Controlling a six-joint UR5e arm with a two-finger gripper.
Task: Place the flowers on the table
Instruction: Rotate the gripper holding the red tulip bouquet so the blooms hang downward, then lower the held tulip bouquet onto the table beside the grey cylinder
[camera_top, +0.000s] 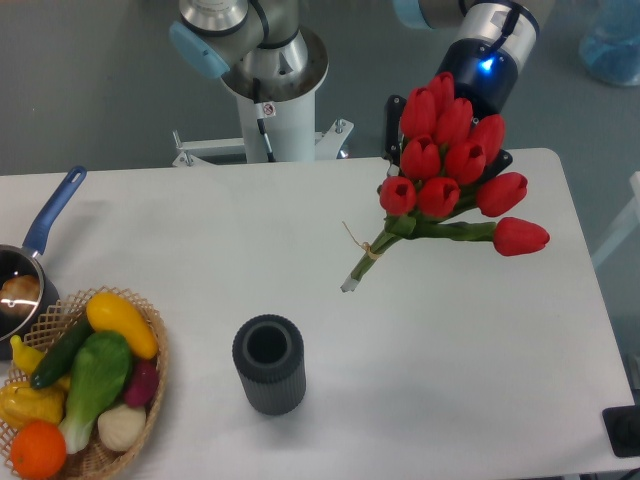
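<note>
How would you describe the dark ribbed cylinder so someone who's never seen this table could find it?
Start at the white table and look along its near edge, right of the wicker basket of vegetables. The dark vase stands upright there, alone. It is the only charcoal ribbed cylinder with an open top.

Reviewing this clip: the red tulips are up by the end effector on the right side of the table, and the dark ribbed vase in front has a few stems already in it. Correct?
Not quite. The camera view looks down into the dark ribbed vase and it is empty, with no stems inside. The rest holds: the red tulips are up by the end effector over the right side of the table.
</note>
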